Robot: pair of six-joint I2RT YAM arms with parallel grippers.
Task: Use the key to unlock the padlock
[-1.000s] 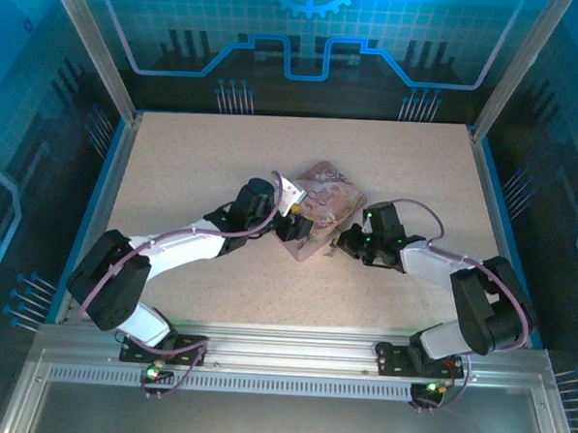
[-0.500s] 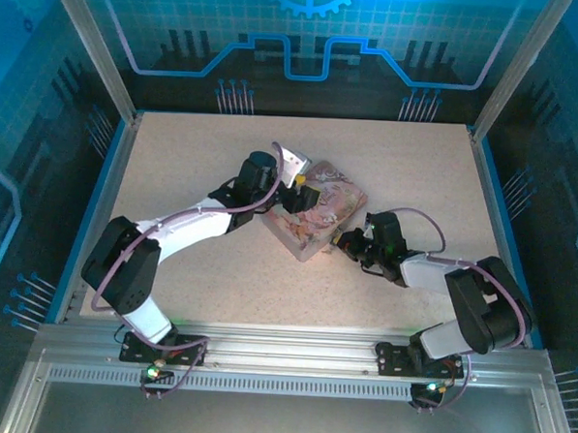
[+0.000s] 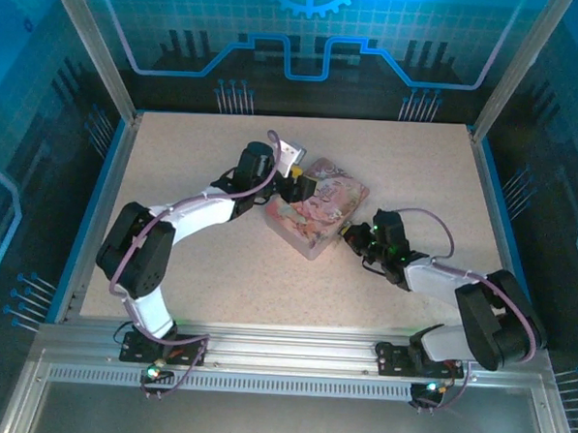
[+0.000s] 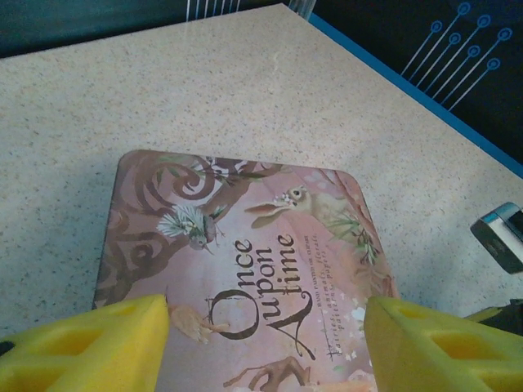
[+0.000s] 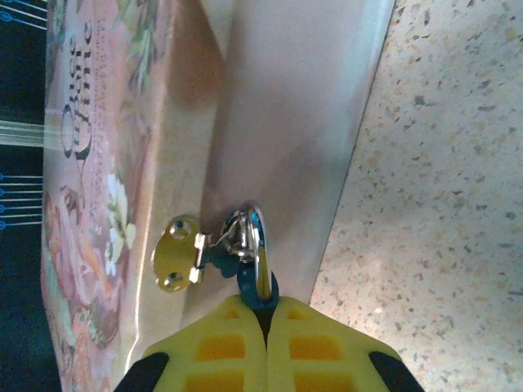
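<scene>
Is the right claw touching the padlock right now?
Touching. The right wrist view shows the right claw shut on the padlock, pinching its dark blue body with no gap.

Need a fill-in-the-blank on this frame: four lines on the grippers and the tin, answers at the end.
1. The right gripper is ____ on the blue body of the padlock.
2. The left gripper hangs over the pink tin with its jaws ____.
3. The tin's lid reads "Once Upon a ____".
4. Both grippers' fingers are ____ in colour.
Missing words: shut; open; Time; yellow.
</scene>
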